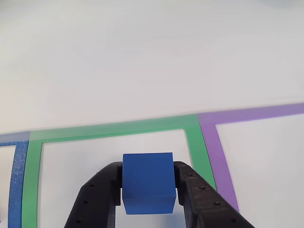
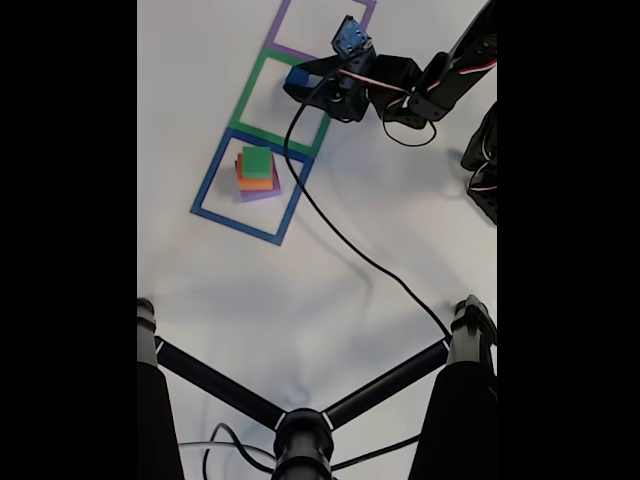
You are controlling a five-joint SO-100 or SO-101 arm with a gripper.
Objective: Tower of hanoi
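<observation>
Other view, close behind the black two-finger pincer (image 1: 149, 190): its two dark fingers rise from the bottom edge and press on the left and right faces of the small blue foam cube (image 1: 147, 183), which sits squarely between them, its top face level and its front face toward the camera. The pincer is narrow, clamped on that cube. Whether the cube touches the white bench (image 1: 142, 57) or hangs just above it cannot be told. Behind the cube lies the green tape square outline (image 1: 114, 129), the cube standing inside it near its right half. A strip of the blue tape outline (image 1: 18, 180) runs up the left edge, and the purple tape outline (image 1: 247, 114) starts just right of the green one. Beyond the tape the bench is bare white.

Fixed view from above: nearest the camera a black tripod (image 2: 300, 430) spreads its legs, with a black cable (image 2: 340, 235) snaking across the bench toward the arm. Farther on, the blue outline (image 2: 205, 190) holds a stack of foam blocks: the flat purple slab (image 2: 262, 194) at the bottom, the orange block (image 2: 255, 183) on it and the green block (image 2: 257, 161) on top. Beyond that, over the right edge of the green outline (image 2: 240, 100), the pincer (image 2: 296, 82) carries the blue cube (image 2: 297, 76), well apart from the stack. The purple outline (image 2: 285, 15) lies farthest.
</observation>
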